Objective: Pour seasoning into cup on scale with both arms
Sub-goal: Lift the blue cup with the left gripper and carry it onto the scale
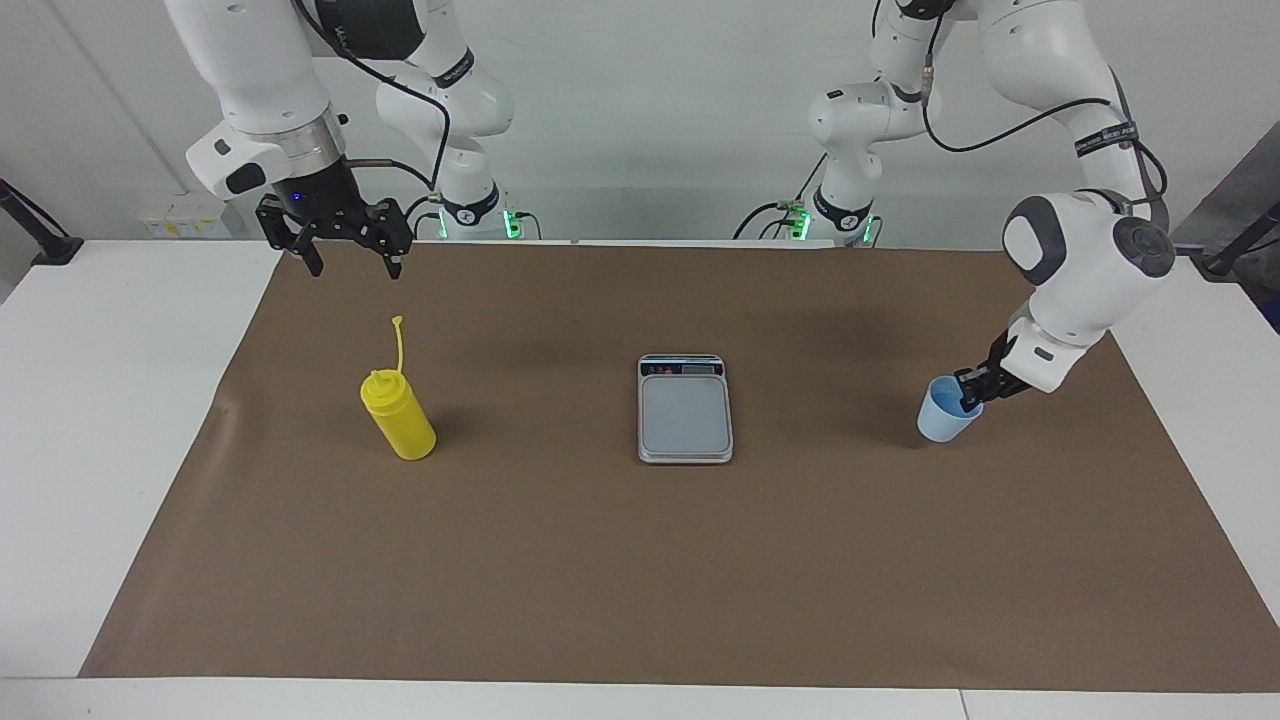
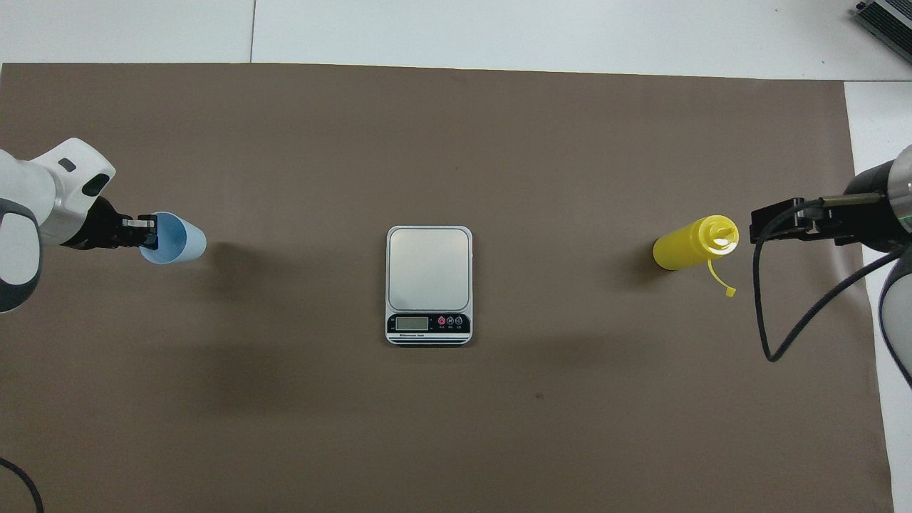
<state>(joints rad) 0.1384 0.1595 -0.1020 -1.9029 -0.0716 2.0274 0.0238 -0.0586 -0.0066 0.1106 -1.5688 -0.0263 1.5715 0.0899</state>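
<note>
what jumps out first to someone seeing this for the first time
The yellow bottle stands out most, upright on the brown mat toward the right arm's end, with the right pincer open in the air above the mat near it. At the left arm's end, the left pincer is at the rim of the blue cup. The scale sits bare between them.

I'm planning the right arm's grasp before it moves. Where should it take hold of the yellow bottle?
Probably around the smooth cylindrical body of the yellow bottle, coming in from the side. It stands upright, and its tethered cap strip sticks up, obstructing a top grasp.
</note>
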